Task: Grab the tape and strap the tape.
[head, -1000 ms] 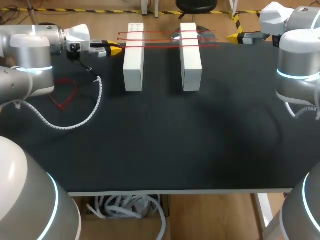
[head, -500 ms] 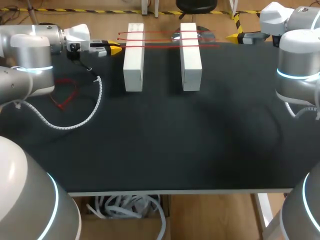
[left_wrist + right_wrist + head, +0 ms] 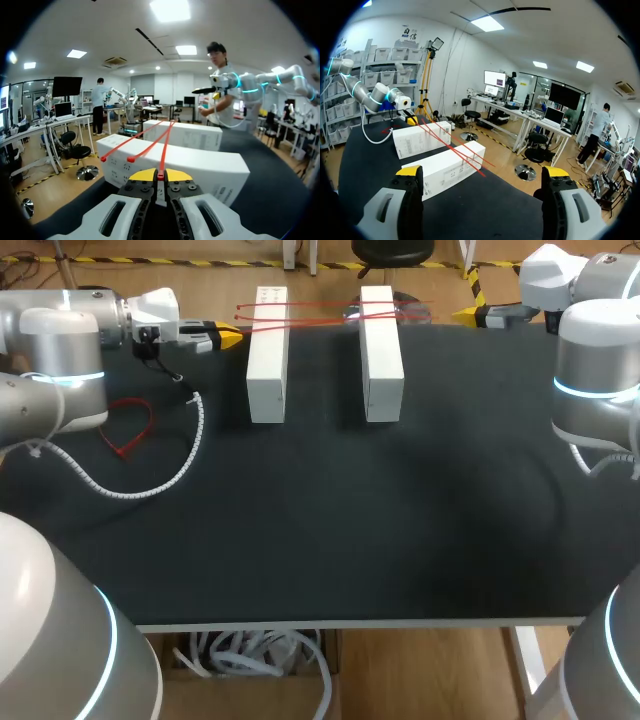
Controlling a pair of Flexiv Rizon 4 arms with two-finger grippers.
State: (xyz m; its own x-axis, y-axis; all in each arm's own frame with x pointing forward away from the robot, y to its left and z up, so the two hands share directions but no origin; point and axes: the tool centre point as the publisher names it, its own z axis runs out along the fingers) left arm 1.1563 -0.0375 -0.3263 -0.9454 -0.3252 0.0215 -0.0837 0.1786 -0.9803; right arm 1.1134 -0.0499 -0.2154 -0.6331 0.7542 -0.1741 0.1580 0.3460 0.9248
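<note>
Pinches thin red tape (image 3: 164, 157) in left claw (image 3: 161, 175), across two white rectangular boxes (image 3: 267, 360). Holds right claw (image 3: 482, 172) agape. Leaves loose red loop (image 3: 118, 448) on black table (image 3: 330, 530).

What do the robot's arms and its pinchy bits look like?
Both the left arm and right arm are fat, round, silvery-grey tubes with glowing light-blue rings at the joints. A white curly cable runs from the left one. The jaws are white and black with bright yellow tips.
</note>
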